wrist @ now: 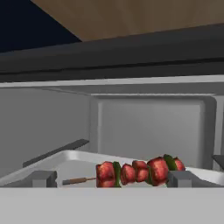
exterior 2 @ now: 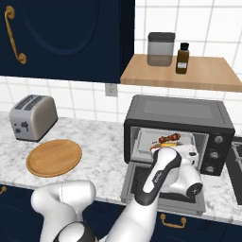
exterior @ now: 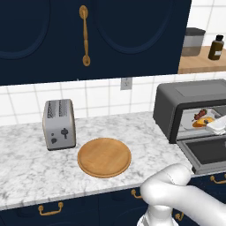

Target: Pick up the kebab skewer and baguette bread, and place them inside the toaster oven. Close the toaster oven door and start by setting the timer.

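Before the kebab skewer (wrist: 140, 171), gripper (wrist: 112, 178) fingers (wrist: 43, 178) gape empty.

Skewer (exterior: 202, 113), bread (exterior: 201, 122) inside toaster oven (exterior: 176, 103); door (exterior: 206, 153) open.

Toaster oven (exterior 2: 179, 113) matt dark metal; counter (exterior: 35, 163) glossy marble; round board (exterior: 104, 157) smooth wood.
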Motion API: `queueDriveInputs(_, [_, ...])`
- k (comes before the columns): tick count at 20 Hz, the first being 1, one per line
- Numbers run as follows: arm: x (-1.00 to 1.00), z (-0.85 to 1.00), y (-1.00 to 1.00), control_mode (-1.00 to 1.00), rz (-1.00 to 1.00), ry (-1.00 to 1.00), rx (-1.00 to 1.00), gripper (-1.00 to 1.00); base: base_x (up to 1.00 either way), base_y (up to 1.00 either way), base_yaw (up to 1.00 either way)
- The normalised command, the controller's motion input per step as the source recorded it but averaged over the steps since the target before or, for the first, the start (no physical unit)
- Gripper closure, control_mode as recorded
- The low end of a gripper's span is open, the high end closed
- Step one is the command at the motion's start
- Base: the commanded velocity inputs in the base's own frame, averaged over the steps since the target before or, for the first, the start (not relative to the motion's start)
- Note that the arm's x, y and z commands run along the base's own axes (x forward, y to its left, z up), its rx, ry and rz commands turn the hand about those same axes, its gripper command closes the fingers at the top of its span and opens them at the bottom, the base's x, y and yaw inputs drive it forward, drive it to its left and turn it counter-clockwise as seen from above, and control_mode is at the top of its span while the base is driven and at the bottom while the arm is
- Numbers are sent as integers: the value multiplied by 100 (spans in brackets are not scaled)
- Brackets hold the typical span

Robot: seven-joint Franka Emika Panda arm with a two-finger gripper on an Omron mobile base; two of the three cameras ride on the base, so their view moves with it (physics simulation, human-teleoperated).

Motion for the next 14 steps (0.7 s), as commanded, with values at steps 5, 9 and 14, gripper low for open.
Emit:
queueDriveInputs(5, [-78,0,-9,-100,0,-6,0,-100,0,0,0])
queueDriveInputs(9, [-84,-5,0,-100,0,0,0,-100,0,0,0])
queueDriveInputs(14, [-23,-18,0,-100,-4,0,1,-100,0,0,0])
